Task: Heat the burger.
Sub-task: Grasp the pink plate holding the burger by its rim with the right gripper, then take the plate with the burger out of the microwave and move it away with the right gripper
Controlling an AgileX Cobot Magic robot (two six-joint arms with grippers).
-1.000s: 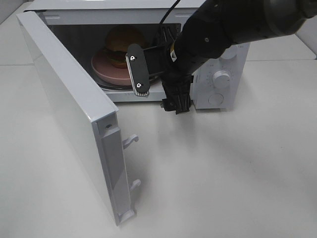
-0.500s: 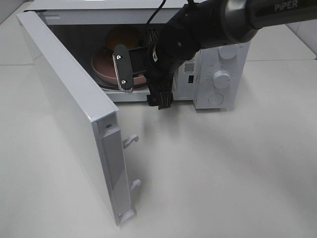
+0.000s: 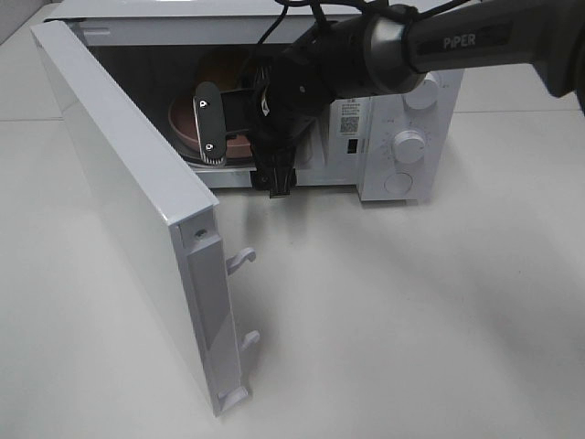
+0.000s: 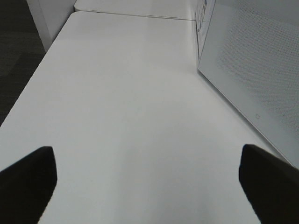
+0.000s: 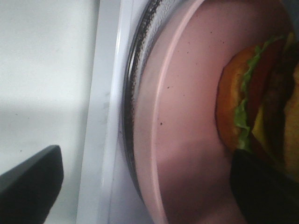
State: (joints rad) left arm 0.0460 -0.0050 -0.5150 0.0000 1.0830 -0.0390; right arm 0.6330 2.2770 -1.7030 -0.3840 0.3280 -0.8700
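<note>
Burger on its plate inside the open microwave, right hand at the mouth

The glossy-bunned burger (image 5: 252, 93) sits on a smooth round pink plate (image 5: 187, 140) atop the glass turntable (image 5: 133, 93) inside the white microwave (image 3: 402, 137). The open door (image 3: 137, 219) juts over the pale matte surface (image 3: 411, 320). The right hand (image 5: 140, 182), spread wide and empty, blocks the opening; the left hand (image 4: 147, 179) hangs open over the bare surface.

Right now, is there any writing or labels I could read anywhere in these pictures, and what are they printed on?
"PIPER": white letters on the dark robot arm.
Sticker on the microwave front: print too small to read.
Marks around the upper dial: too small to read.
Nothing else legible.
</note>
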